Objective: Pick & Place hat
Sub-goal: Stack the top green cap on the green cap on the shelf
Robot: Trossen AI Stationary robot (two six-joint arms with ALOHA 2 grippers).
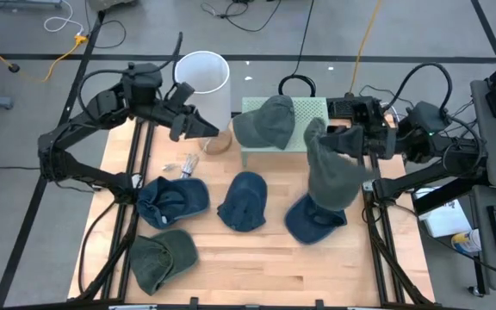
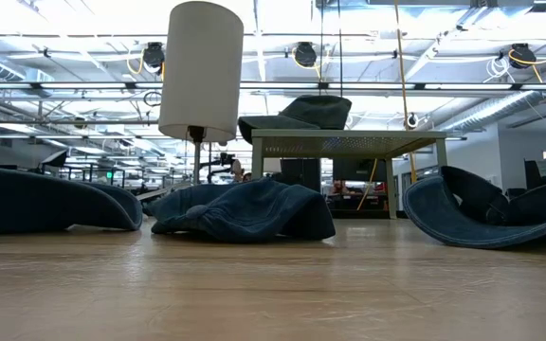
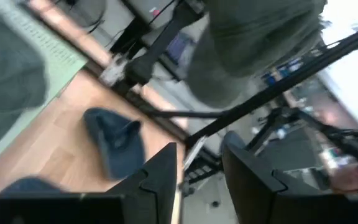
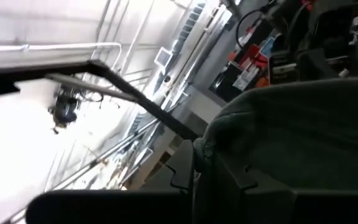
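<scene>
Here, a green rack (image 1: 310,110) stands on the table (image 1: 257,258) bearing one grey-green hat (image 1: 267,123). Right of it, the right gripper (image 1: 344,142) is clamped on a hanging grey-green hat (image 1: 332,172). Left of it, the left gripper (image 1: 198,125) has its fingers apart, holding nothing.

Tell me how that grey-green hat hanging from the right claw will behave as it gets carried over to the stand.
Probably floppy: the grey-green hat droops in a long fold below the right claw, so it may swing, but well clear of the blue hat beneath it. It looks light, soft cloth, unlikely to slip from a shut claw. Set on the green stand, it would likely slump rather than hold shape.
</scene>
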